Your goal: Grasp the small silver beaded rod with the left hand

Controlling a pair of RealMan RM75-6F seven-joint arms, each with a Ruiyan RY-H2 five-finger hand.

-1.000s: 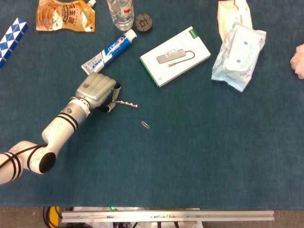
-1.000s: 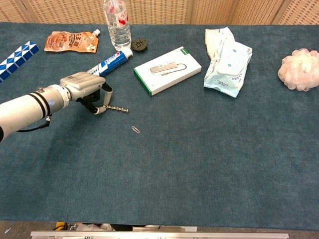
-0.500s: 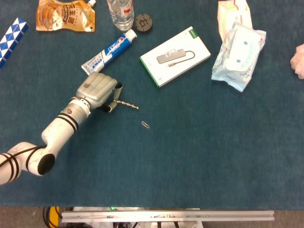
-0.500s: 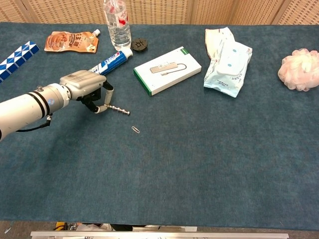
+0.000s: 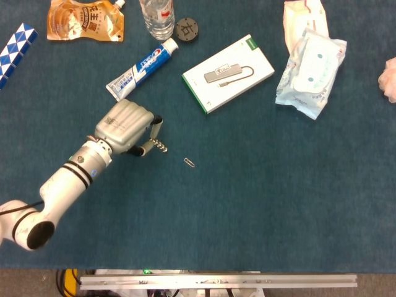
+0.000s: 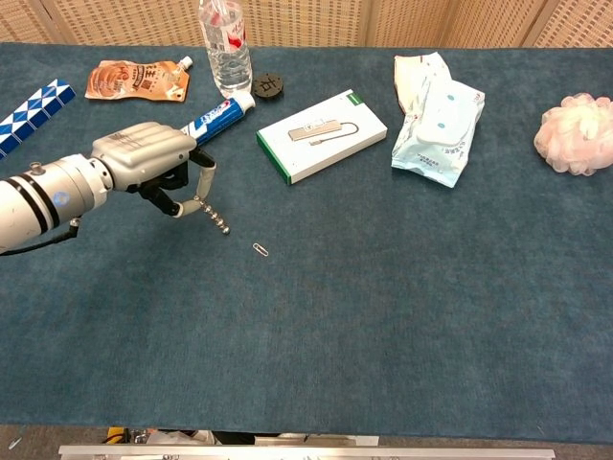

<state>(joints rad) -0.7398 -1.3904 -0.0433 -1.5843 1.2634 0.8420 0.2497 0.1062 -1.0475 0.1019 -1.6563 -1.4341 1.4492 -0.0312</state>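
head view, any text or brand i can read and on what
"Crest" on the toothpaste tube.
Large Chinese characters on the orange pouch: too blurred to read.
Bottle label: red print, too small.
White box: a product picture, no legible words.
Wipes pack: nothing legible.

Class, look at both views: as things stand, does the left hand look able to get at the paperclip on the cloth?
Probably yes: the paperclip lies on bare cloth just beyond the left hand, nothing between. But that hand holds the beaded rod.
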